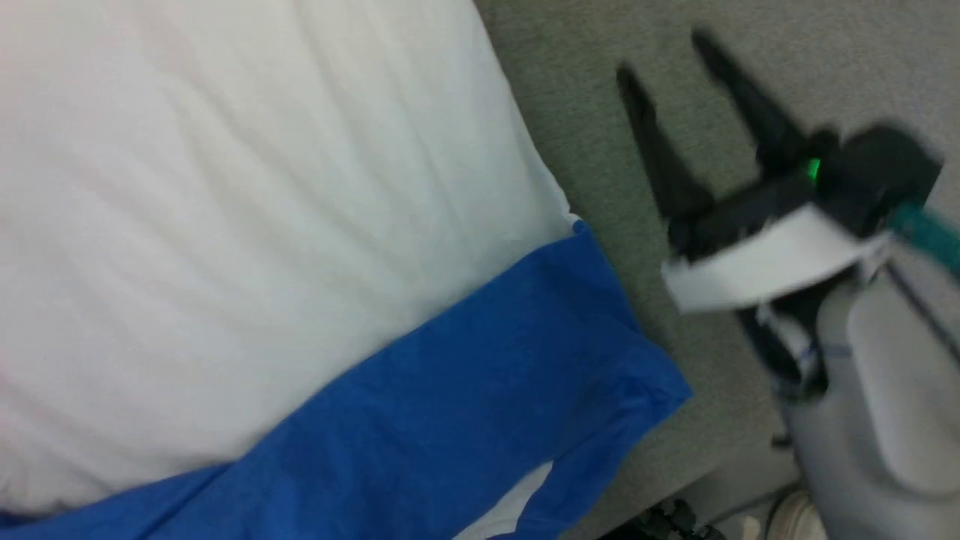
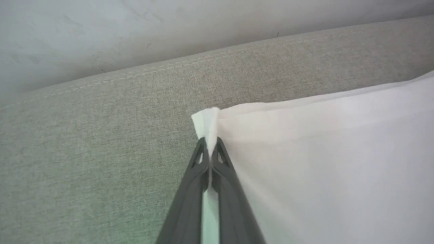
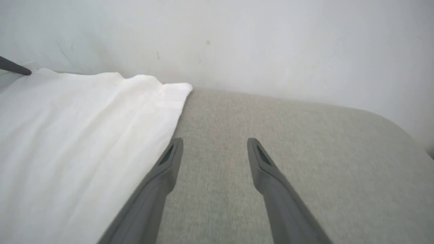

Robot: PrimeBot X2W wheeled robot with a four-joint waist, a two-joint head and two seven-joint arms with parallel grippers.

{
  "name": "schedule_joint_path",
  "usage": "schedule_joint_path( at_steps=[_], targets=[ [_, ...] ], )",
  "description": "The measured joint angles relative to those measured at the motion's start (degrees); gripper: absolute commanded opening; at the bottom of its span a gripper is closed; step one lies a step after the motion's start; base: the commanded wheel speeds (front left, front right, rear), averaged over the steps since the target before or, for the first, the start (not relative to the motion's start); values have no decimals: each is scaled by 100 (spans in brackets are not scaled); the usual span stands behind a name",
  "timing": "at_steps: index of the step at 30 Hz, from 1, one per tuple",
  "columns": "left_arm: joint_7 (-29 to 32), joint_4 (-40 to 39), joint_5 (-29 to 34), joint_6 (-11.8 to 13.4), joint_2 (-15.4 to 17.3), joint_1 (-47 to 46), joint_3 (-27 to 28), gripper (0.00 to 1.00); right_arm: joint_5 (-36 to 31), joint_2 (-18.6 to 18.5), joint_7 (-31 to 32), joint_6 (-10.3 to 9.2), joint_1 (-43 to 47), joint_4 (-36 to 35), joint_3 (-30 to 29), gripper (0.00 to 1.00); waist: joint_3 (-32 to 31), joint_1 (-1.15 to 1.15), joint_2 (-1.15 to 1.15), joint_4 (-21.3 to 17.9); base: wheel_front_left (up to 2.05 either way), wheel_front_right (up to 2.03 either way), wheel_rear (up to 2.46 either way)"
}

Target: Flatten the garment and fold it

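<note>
Two grippers in two different states: your left gripper (image 2: 210, 142) is clenched on a white corner of the garment (image 1: 225, 225), a small tuft of cloth standing up past the fingertips. Your right gripper (image 1: 664, 54) is released, with its fingers (image 3: 268, 169) spread wide and nothing between them. The garment lies on a grey-green upholstered surface (image 1: 600, 90) that runs back to a pale wall (image 3: 237, 40). In the head view its white body covers the left and centre, and a blue sleeve (image 1: 465, 405) slants across the lower edge with its end turned under. The right gripper hangs over bare upholstery just beside the garment's right edge and does not touch it. In the right wrist view the nearest free white corner (image 3: 176, 89) lies flat close to the wall. Judged from these views, folding is under way but not finished. The body is spread open, yet shallow wrinkles run along it and the sleeve lies across it rather than straight out. No fold of the body can be seen, so the folding of the body appears to remain. The head view is blurred, so you cannot read finer creases from it.
</note>
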Motion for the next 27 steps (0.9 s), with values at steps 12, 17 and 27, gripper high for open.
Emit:
schedule_joint_path(
  at_steps=[12,17,27],
  targets=[
    [-1088,310,-297,-353,-1203,-583,-686,0,439,101,2071,0,-4012,2905,-371,100,-47,0,0,995,0,0,0],
    [-1496,571,-379,-539,-1622,-817,-956,0,66,125,2963,0,-4852,4170,-722,100,15,0,0,1492,0,0,0],
    [-2045,1093,-430,-847,-1964,-1084,-1247,0,-971,127,4233,0,-5542,5285,-1254,100,252,0,0,2313,0,0,0]
  ],
)
